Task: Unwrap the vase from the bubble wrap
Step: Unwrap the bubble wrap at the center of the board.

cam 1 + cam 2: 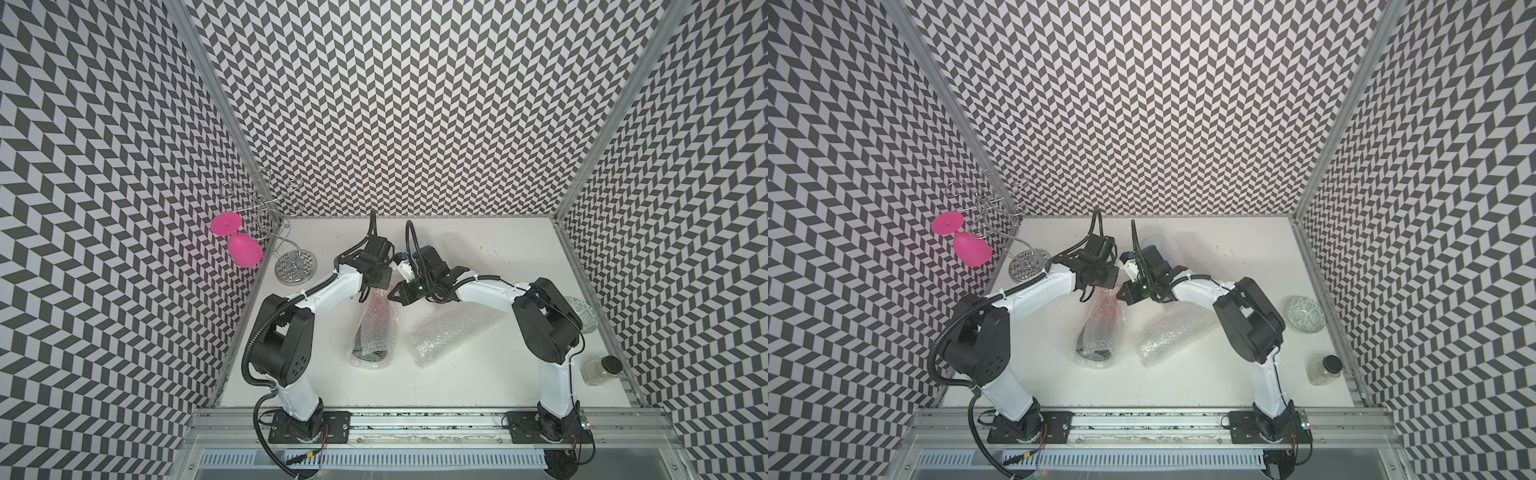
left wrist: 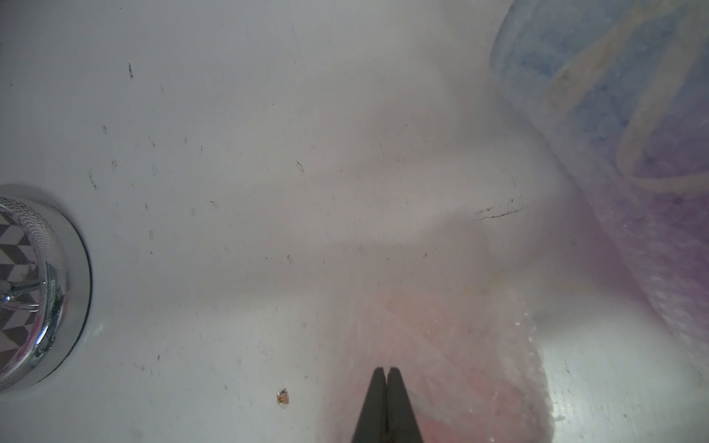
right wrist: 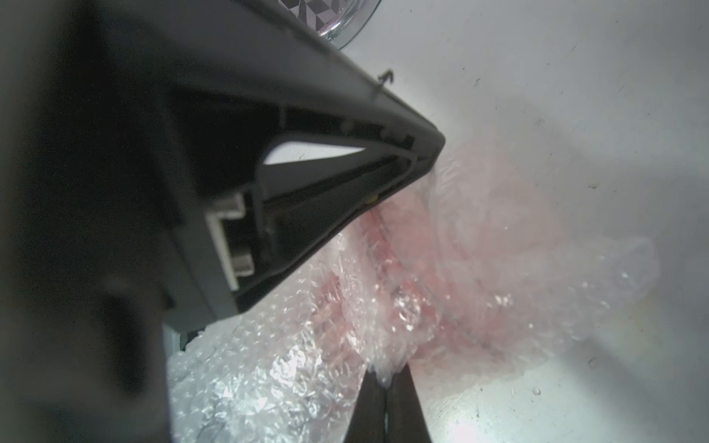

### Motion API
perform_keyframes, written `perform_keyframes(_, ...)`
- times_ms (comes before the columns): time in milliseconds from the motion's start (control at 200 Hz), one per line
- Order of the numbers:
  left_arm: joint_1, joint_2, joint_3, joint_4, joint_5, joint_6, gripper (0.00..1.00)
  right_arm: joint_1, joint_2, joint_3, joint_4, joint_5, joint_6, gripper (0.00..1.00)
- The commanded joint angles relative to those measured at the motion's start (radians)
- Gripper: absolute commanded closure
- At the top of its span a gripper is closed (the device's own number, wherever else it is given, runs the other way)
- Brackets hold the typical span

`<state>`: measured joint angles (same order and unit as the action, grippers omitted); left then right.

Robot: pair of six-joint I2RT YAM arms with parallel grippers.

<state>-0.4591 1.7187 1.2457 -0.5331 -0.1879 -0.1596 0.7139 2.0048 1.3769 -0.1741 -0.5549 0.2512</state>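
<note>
Bubble wrap [image 1: 372,328] is the story here: a long, crinkly bundle lies on the white counter [image 1: 478,382] left of midway between the two arm bases, its long axis running near to far and leaning a touch right at the far end. Something reddish shows through the film at that far end and something dark at the near end, so the vase looks to be inside, though its outline is too clouded to trace. Both arms meet over the far tip. In the left wrist view the left gripper [image 2: 385,370] has its fingers pressed flat together right on the pink-tinted film, and from the right wrist view the wrap seems drawn up to their tip, so I judge a fold is nipped there. The right gripper [image 3: 385,377] has its fingers closed on a puckered edge of the same bundle, just beside its partner. From both sets of fingers the bundle stretches away toward the near edge, left arm on its left flank, right arm on its right, the left clearly nearer. With two pinches so close, peeling apart sideways looks like the call. A loose sheet [image 1: 453,332] lies just right of the bundle.
</note>
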Motion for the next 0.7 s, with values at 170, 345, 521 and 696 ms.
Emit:
perform_keyframes(170, 0.054, 0.003, 0.095, 0.041, 0.058, -0.075, 1.0, 0.016, -0.046, -0.075, -0.008, 0.05, -0.033, 1.0)
perform_keyframes(345, 0.067, -0.034, 0.082, 0.037, 0.053, -0.069, 1.0, 0.018, -0.057, -0.082, -0.018, 0.078, -0.045, 1.0)
perform_keyframes(521, 0.086, -0.045, 0.075, 0.035, 0.065, -0.056, 1.0, 0.019, -0.06, -0.082, -0.018, 0.085, -0.046, 1.0)
perform_keyframes(696, 0.036, -0.079, 0.126, -0.074, 0.117, 0.016, 0.67, 0.02, -0.072, -0.075, -0.011, 0.091, -0.049, 1.0)
